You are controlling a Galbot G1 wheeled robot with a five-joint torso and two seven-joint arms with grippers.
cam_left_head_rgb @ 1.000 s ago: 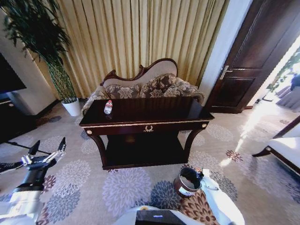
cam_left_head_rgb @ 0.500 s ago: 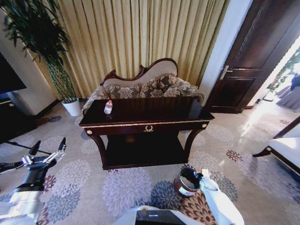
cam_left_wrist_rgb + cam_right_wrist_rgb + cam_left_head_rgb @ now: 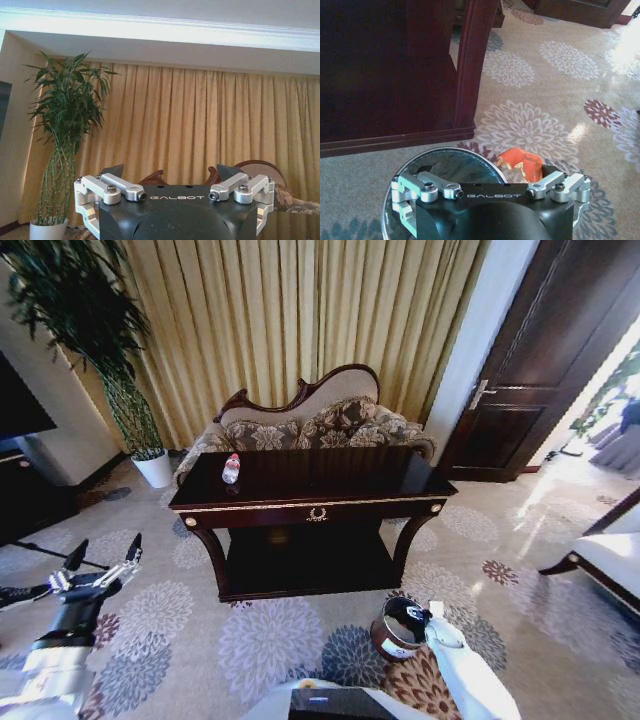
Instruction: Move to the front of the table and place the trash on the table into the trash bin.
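I'm at the desk [image 3: 330, 478] front; the bottle [image 3: 231, 469] lies near its left edge. Left claw [image 3: 100, 562] hangs apart; right claw [image 3: 425, 617], wide open above the bin [image 3: 396, 632]. Next: reach the bottle.

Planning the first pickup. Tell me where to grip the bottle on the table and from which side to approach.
Grip the bottle around its clear body below the red cap, probably with the left gripper, coming from the table's front edge. It appears to lie on its side near the left end of the top, close to that edge, with nothing crowding it, so a grasp from above suits its narrow round shape.
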